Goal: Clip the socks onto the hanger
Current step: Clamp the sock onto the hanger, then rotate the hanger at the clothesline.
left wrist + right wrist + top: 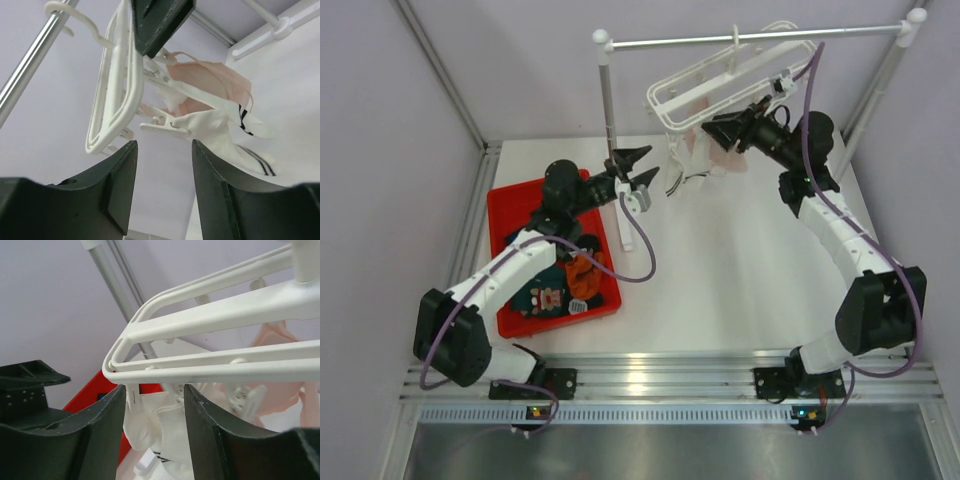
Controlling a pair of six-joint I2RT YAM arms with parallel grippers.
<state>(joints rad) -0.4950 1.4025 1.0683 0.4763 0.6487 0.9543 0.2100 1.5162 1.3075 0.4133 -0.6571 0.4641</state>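
Left end effector and right end effector stand half open, empty. Ease clear of the hanger without swinging its clipped socks.

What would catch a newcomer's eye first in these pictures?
A white hanger hangs on the back rail, a pink sock and a striped white sock clipped beneath it. The left pincer and right pincer stand open close by; a red tray of socks sits at left.

Hanger partly beyond frame's edge
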